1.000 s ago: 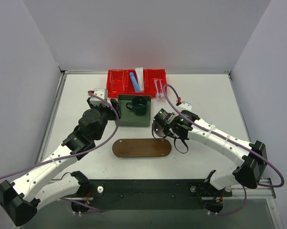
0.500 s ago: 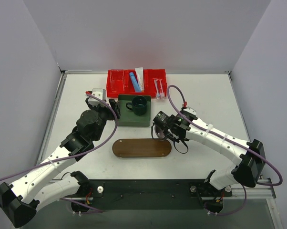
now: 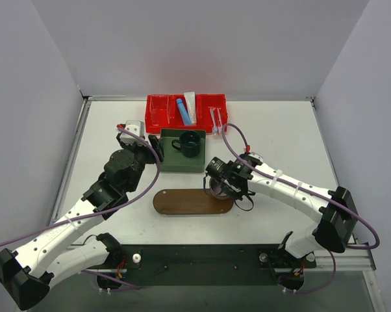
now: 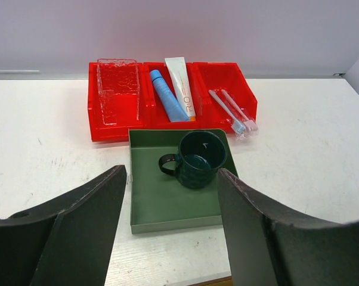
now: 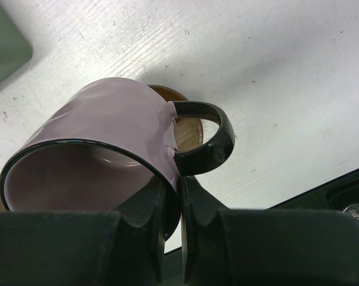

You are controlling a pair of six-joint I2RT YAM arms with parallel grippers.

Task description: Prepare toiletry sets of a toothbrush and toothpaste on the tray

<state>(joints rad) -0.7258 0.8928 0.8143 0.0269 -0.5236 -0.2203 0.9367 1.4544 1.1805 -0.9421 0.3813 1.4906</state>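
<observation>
Toiletry items, tray and both end effectors, seen from above and from the wrists. The blue tube (image 4: 167, 95) and white tube (image 4: 182, 86) lay side by side in the middle compartment of the red bin (image 4: 111, 132) at the far edge. The two toothbrushes (image 4: 230, 110) lay together in its right compartment. The tray (image 3: 182, 203) sat bare at its left end, near the arm bases.

The tubes were probably light and soft, denting under pressure, with a smooth skin likely to slip. A hold across the body near the stiffer cap end seemed safest. The brushes were probably light, stiff and thin, best taken mid-handle with jaws nearly closed.

The left gripper (image 4: 170, 179) stood wide and held nothing, facing the green box (image 4: 149, 202) and its dark green mug (image 4: 198, 158). The right gripper (image 5: 175, 196) was pinched narrow on the rim of a lilac mug (image 5: 102, 119), beside the handle, over the tray's right end. Contact with the tray could not be judged.
</observation>
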